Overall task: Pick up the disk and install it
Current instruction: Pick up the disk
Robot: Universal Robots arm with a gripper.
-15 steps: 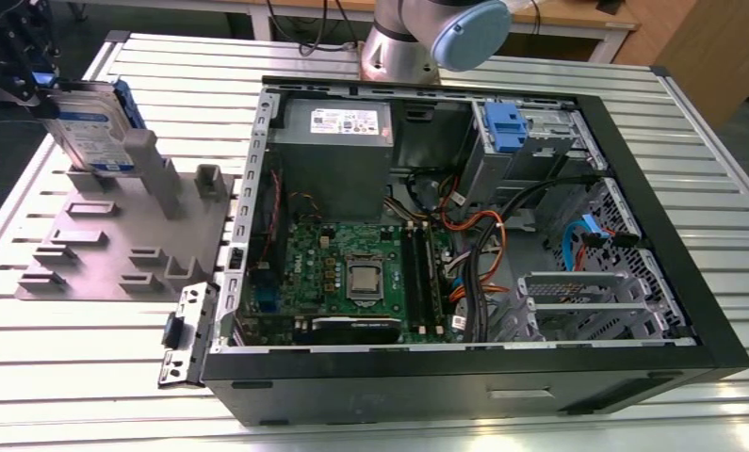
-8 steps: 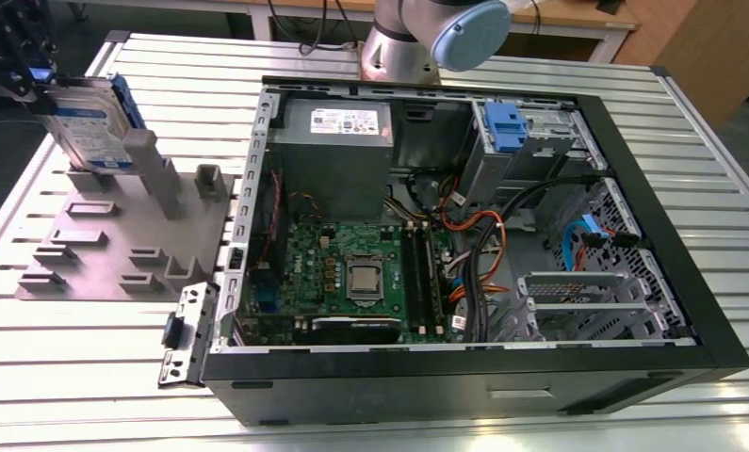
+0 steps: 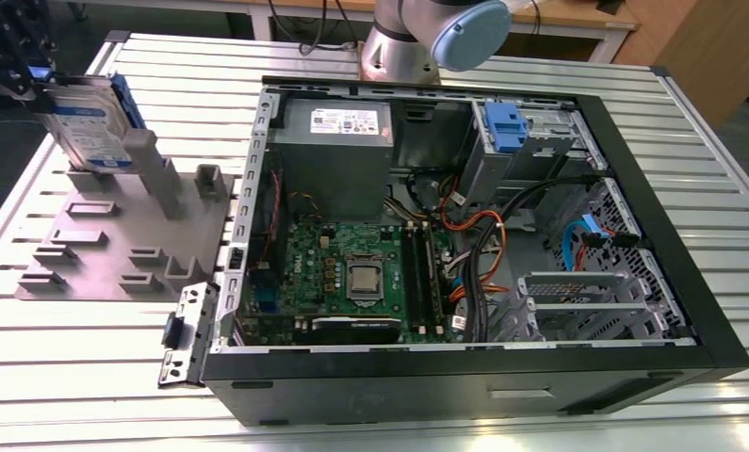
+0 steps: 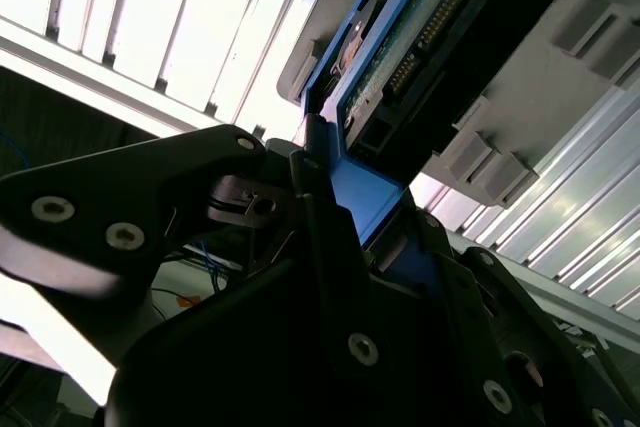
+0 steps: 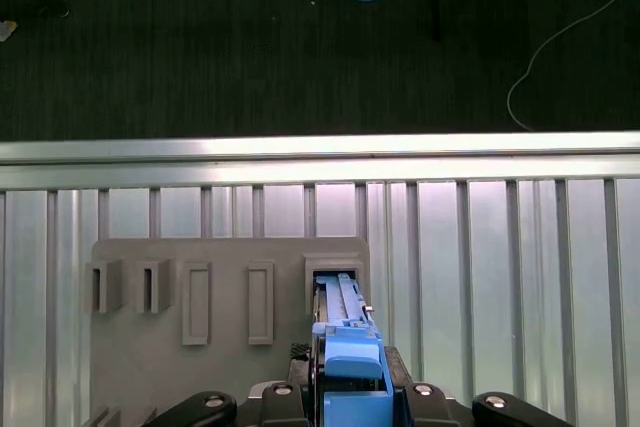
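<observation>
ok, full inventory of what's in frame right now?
table: 1, silver slatted, under everything
fixture plate: 1, grey, on table, exterior view's left
disk: 1, silver-grey in blue carrier, standing on edge at the fixture plate's far end
computer case: 1, black, open, mid-table
power supply: 1, grey, inside case, far side
motherboard: 1, green, inside case
latch: 1, blue, case's drive bay
cables: several, orange, black, blue, inside case
bracket: 1, grey metal, on table by case's near corner
arm: 1, grey, blue cap, behind case
gripper: 1, black, shut on the disk's carrier

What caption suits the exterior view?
Gripper clamps the upright disk at the grey holder, beside the open computer case.
</observation>
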